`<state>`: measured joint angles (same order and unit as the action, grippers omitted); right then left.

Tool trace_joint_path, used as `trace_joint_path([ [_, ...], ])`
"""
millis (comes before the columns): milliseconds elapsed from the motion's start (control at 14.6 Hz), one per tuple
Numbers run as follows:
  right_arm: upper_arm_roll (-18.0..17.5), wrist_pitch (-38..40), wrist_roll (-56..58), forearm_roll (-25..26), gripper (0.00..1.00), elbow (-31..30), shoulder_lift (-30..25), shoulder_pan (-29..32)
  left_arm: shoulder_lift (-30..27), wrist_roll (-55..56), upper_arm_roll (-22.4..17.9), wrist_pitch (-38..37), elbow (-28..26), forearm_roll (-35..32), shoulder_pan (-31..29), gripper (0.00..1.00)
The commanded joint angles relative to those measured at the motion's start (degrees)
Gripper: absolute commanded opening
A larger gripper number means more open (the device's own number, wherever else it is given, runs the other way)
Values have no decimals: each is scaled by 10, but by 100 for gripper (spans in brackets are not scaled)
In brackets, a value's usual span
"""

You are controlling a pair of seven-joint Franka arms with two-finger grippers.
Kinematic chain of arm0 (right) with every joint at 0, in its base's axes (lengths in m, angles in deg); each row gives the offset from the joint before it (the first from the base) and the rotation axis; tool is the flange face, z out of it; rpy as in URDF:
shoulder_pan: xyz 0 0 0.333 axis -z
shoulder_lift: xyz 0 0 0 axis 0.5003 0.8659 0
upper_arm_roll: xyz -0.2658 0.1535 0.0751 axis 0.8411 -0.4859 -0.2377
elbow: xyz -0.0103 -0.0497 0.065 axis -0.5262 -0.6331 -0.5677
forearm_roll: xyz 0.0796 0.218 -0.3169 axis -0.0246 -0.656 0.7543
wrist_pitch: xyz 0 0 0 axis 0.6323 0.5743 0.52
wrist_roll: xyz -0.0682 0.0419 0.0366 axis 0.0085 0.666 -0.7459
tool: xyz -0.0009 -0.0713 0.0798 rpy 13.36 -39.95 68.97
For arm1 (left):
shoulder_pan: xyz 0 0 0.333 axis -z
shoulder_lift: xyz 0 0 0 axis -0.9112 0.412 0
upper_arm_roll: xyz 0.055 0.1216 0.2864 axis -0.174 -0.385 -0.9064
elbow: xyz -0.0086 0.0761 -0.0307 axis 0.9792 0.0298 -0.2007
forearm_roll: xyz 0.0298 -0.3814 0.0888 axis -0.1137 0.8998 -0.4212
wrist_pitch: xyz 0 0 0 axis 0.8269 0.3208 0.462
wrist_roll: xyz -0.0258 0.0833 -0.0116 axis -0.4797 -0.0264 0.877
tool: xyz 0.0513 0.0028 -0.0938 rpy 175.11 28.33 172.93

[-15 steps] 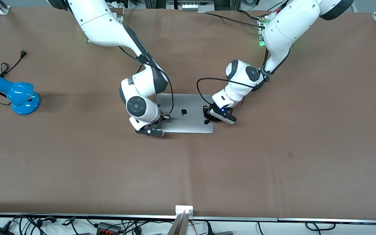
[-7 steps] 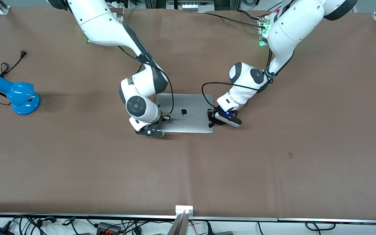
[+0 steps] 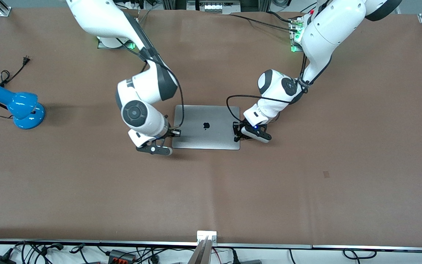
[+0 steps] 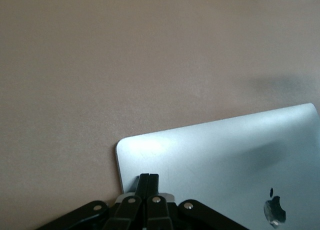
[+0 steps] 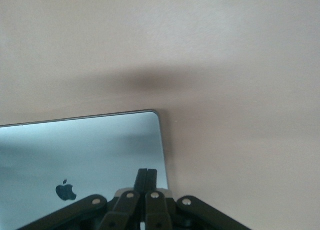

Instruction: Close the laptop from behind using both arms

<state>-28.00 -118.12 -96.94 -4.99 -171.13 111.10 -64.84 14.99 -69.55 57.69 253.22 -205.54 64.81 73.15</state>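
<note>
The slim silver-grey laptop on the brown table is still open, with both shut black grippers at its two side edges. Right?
Not quite. The slim silver-grey laptop is closed: its lid lies flat with the apple logo facing up, as the front view shows. The rest holds: the left gripper and right gripper, both shut, are at its side edges on the brown table.

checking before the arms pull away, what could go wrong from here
1. Both sets of jaws are shut, over the closed laptop lid's side edges: the left gripper and right gripper might scrape the metal while retreating.
2. The right arm's dangling cable crosses a lid corner and might drag across it.
</note>
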Motion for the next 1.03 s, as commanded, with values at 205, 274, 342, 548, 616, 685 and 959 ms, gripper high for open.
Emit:
trace_joint_path([
  [205,50,74,66,7,0,-13,-50,-2,-101,11,-39,-203,3,-4,-3,0],
  [274,59,85,81,6,0,-13,-60,-1,-121,11,-43,-248,4,-4,-4,0],
  [342,70,94,96,6,0,-13,-68,-1,-140,11,-51,-293,4,-6,-6,0],
  [548,106,130,152,6,0,-11,-103,-1,-177,9,-80,-418,29,-9,-7,0],
  [616,118,144,164,6,0,-10,-115,-1,-182,9,-92,-462,47,-13,-7,0],
  [685,127,154,174,6,0,-10,-125,-1,-184,10,-104,-511,69,-41,-6,0],
  [959,160,166,208,5,99,-7,-145,-2,-189,32,-131,-762,187,-173,-9,0],
])
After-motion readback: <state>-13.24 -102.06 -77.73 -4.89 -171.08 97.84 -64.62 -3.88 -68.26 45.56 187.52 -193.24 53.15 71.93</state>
